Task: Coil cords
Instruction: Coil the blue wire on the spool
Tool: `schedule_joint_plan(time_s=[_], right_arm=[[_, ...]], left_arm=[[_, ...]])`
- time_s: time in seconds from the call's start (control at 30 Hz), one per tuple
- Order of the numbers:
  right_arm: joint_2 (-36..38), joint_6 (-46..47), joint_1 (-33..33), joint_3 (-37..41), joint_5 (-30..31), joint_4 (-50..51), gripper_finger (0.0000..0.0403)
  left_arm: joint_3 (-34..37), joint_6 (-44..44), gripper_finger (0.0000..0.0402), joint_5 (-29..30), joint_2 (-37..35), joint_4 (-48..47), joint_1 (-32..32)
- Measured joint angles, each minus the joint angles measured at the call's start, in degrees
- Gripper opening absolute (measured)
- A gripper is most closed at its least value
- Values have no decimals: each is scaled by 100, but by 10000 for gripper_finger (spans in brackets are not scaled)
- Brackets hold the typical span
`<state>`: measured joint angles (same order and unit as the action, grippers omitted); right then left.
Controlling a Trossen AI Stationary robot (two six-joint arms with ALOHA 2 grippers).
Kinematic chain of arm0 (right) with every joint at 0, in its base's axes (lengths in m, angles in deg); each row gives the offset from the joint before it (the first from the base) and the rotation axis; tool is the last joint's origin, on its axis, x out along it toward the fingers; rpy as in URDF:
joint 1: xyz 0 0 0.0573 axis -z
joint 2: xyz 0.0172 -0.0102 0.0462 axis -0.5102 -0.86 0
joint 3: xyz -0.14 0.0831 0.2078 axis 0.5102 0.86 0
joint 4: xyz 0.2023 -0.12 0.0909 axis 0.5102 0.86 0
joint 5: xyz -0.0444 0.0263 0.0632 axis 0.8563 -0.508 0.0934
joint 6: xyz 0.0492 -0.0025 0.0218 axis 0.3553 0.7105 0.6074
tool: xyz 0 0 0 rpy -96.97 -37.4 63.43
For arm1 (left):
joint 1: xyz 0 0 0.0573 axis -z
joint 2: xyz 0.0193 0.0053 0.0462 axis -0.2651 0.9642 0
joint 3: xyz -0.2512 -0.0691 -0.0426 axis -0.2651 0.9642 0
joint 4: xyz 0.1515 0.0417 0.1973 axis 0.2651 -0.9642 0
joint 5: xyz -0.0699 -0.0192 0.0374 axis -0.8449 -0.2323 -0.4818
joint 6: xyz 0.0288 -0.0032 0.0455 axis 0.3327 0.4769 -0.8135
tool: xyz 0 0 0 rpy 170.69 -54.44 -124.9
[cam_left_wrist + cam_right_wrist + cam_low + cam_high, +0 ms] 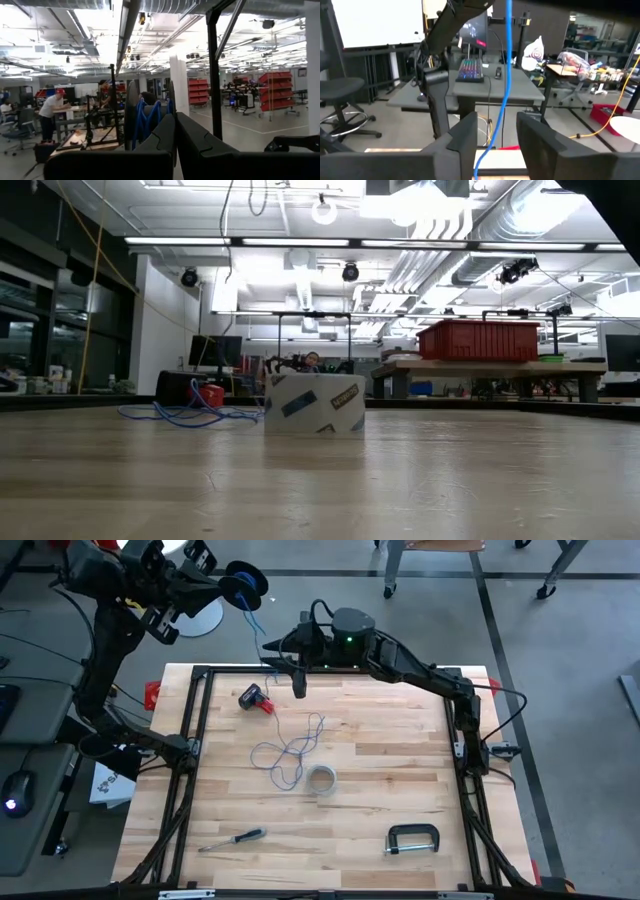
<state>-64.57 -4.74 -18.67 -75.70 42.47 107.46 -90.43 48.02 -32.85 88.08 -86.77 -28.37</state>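
Over the bench's (400, 770) far edge, the right gripper's (495, 137) jaws are standing parted around the blue cord (290, 752), not pinching it; the left gripper (175, 135) is clamping the spool (243, 585), jaws shut. Closing late risks missing the cord.

From my station this reads as an industrial robotics lab or workshop. My butcher-block work table (380, 800) sits on a grey concrete floor (560, 660) marked with dark lines. Looking level across the table, I see an open ceiling with exposed ducts (520, 210) and strip lights (220, 242), and a red bin (480, 340) on a workbench (490, 368). The left wrist camera shows me red shelving (277, 90) loaded with bins and a person (50, 112) leaning at another bench. The right wrist camera shows a grey desk (470, 90) with a lit keyboard (470, 70), a whiteboard (375, 22) and an office chair (340, 107).
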Motion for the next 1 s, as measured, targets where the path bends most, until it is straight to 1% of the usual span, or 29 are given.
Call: schedule_joint_plan(time_s=[0.13, 0.43, 0.5, 0.57, 0.73, 0.8, 0.9, 1.0], right_arm=[[1, 107, 0, 2, 0, -1, 110], [-1, 215, 2, 0, 68, -45, 107], [-1, 223, 2, 0, 79, -47, 99], [-3, 206, 1, 0, 159, -45, 82], [-3, 210, 2, 0, 243, -47, 20], [-3, 210, 2, 0, 245, -45, 5], [-3, 246, 2, 0, 247, -51, 8], [-4, 254, 2, 0, 249, -54, 33]], left_arm=[[2, -63, 0, 65, 4, -59, 0], [3, -136, 0, 148, 20, -106, 0], [4, -139, 0, 153, 20, -104, 0], [4, -142, 0, 152, 17, -102, 0], [4, -142, 0, 220, 20, -106, 0], [4, -142, 0, 257, 17, -100, 0], [4, -142, 0, 285, 17, -102, 0], [4, -142, 0, 285, 17, -100, 0]])
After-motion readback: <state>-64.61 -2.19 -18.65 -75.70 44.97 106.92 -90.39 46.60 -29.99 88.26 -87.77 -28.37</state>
